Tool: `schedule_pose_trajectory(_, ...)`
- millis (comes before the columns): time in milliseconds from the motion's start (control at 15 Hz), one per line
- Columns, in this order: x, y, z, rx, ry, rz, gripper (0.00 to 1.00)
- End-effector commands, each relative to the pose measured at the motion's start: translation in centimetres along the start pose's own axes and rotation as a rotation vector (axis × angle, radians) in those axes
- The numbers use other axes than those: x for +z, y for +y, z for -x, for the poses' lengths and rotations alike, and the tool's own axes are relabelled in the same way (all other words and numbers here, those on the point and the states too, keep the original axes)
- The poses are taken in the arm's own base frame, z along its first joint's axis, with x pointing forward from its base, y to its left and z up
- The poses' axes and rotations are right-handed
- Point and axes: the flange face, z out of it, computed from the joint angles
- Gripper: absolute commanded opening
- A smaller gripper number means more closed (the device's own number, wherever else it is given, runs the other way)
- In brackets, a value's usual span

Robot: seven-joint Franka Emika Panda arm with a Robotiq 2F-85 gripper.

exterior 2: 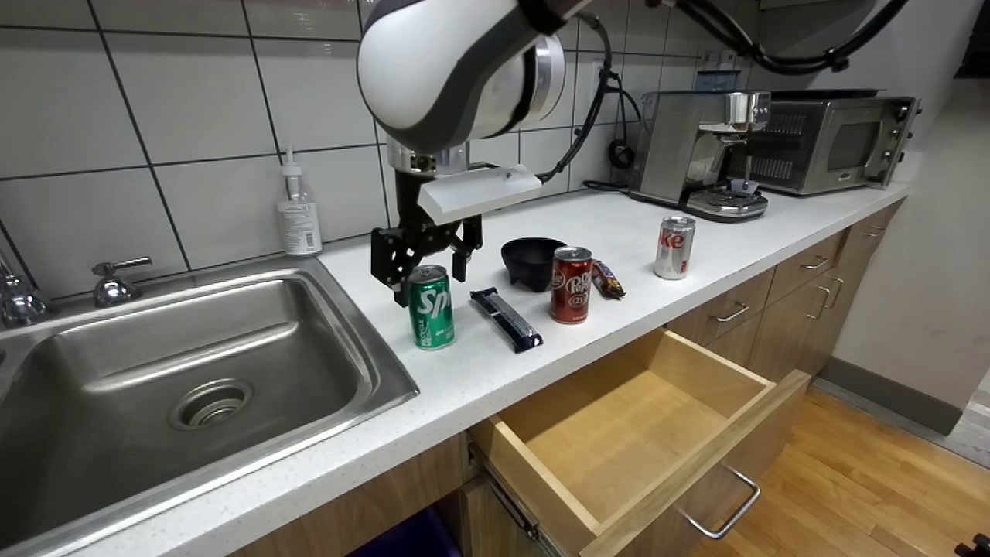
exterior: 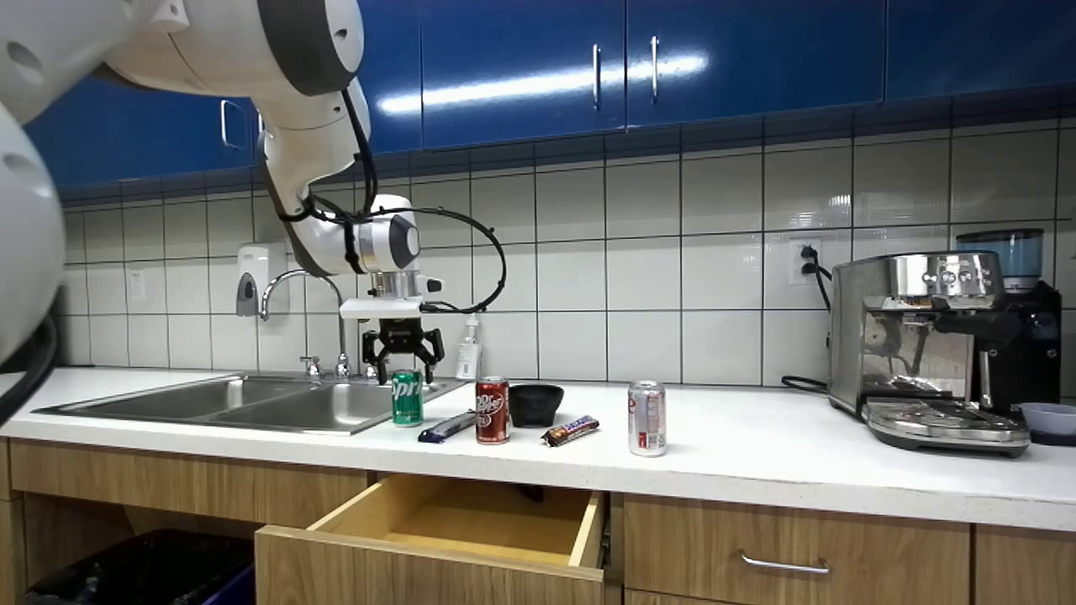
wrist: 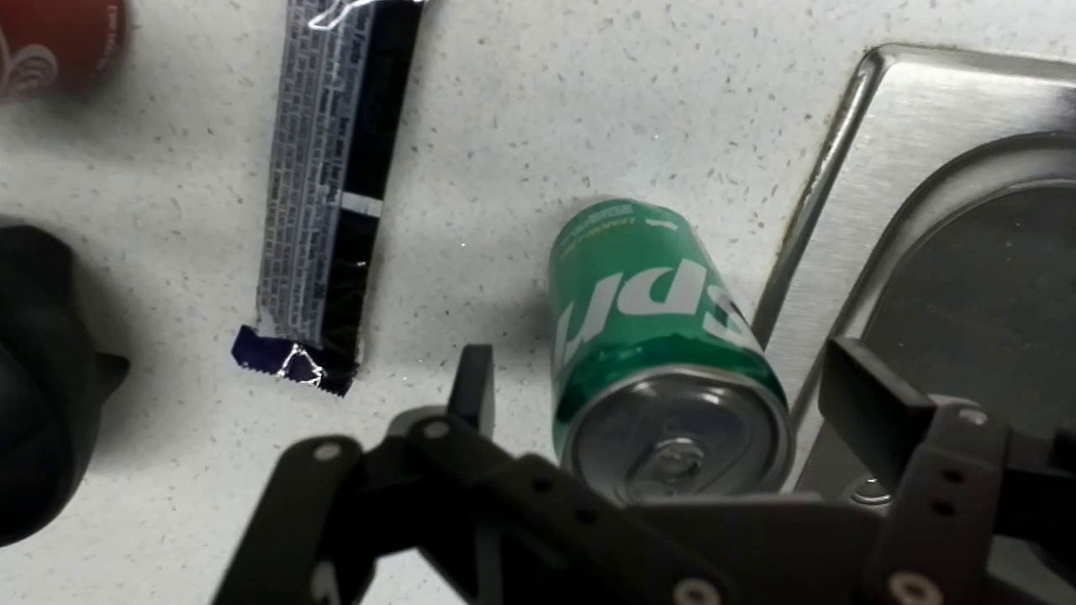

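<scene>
Broadly, a white tabletop [exterior: 740,412] is seen, into which a steel sink [exterior 2: 383,379] is set; below the front edge, an open wooden drawer [exterior 2: 634,433] is shown. The claw [exterior: 406,375] is spread wide. A black bowl [exterior 2: 527,267] is placed near a red Dr Pepper can [exterior 2: 571,288]. Just beside the sink, a green Sprite can [exterior 2: 433,313] is stood upright, its top flanked by the claw. Between the red and green cans, a dark wrapped bar [wrist: 324,185] is laid flat.

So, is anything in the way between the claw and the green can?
Nothing that I can see. In the wrist view, the claw is open, with fingers showing on both sides of the green can. The dark snack bar lies apart, off to one side.
</scene>
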Motion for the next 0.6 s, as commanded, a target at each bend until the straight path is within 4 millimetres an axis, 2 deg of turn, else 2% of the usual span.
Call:
schedule_pose_trajectory(0,-0.05,0.13,-0.9,-0.009,-0.003,-0.005,1.0)
schedule_pose_trajectory(133,0.0,0.1,-1.0,-0.009,-0.001,-0.005,1.0)
schedule_pose_trajectory(200,0.03,0.08,-1.04,-0.01,0.001,-0.004,0.76)
schedule_pose_trajectory(333,0.03,0.04,-1.06,-0.012,0.005,-0.003,0.66)
schedule_pose_trajectory(533,0.07,0.01,-1.05,-0.012,0.005,-0.002,0.4)
